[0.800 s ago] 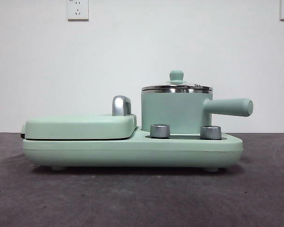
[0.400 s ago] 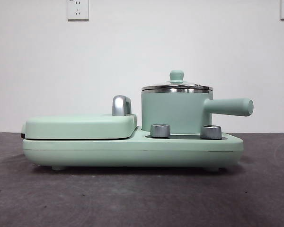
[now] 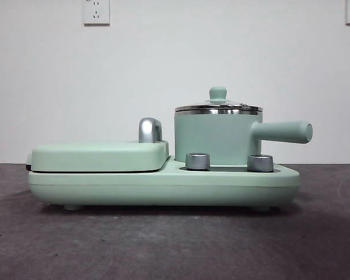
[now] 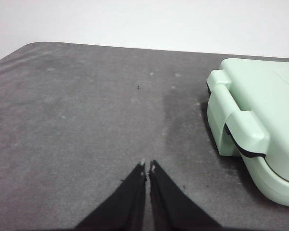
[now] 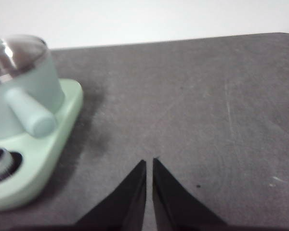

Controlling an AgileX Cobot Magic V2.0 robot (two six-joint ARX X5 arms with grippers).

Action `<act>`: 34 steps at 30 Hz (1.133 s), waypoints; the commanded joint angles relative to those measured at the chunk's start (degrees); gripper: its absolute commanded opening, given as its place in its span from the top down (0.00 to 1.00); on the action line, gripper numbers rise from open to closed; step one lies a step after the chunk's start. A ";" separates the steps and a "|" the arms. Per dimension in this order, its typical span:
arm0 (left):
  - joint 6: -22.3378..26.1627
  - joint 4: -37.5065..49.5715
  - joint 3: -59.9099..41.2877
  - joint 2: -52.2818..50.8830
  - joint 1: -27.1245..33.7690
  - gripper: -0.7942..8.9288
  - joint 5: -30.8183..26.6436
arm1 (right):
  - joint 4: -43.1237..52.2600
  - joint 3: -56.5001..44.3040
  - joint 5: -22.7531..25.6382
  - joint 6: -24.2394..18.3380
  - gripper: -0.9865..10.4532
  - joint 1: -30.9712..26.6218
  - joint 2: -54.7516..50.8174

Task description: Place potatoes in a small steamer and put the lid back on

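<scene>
The small steamer [image 3: 217, 139], a mint-green pot with a steel rim and a straight side handle, stands on the right of a mint-green cooker base [image 3: 163, 185]. The glass lid [image 3: 217, 105] with its green knob sits on the pot. The pot also shows in the right wrist view [image 5: 24, 86]. No potato is in view. My left gripper [image 4: 147, 166] is shut and empty over bare table beside the cooker's griddle end. My right gripper [image 5: 149, 162] is shut and empty over bare table beside the pot's handle. Neither gripper shows in the front view.
A flat mint-green griddle cover [image 3: 99, 156] with a chrome handle [image 3: 150, 130] lies on the left of the base; its end shows in the left wrist view [image 4: 255, 120]. Two steel dials [image 3: 198, 161] sit at the base's front. The table [image 3: 175, 245] is dark grey.
</scene>
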 commanded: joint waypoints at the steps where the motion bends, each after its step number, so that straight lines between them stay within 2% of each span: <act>1: 0.81 -0.24 -1.07 -0.07 0.09 0.90 -0.17 | 1.22 -2.25 0.09 -3.91 0.90 -0.07 -1.60; 8: 0.81 -0.24 -1.07 -0.07 0.09 0.90 -0.17 | 2.01 -7.32 0.09 -7.56 0.90 -0.07 -5.29; 18: 0.81 -0.22 -1.07 -0.07 0.09 0.90 -0.17 | 10.88 -12.96 -0.13 -7.28 0.90 -0.02 -6.86; 25: 0.81 -0.24 -1.07 -0.07 0.09 0.90 -0.17 | 10.99 -12.98 -0.15 -6.84 0.90 0.00 -6.86; 34: 0.81 -0.22 -1.07 -0.07 0.09 0.90 -0.17 | 10.71 -12.98 -0.09 -4.22 0.90 0.00 -6.86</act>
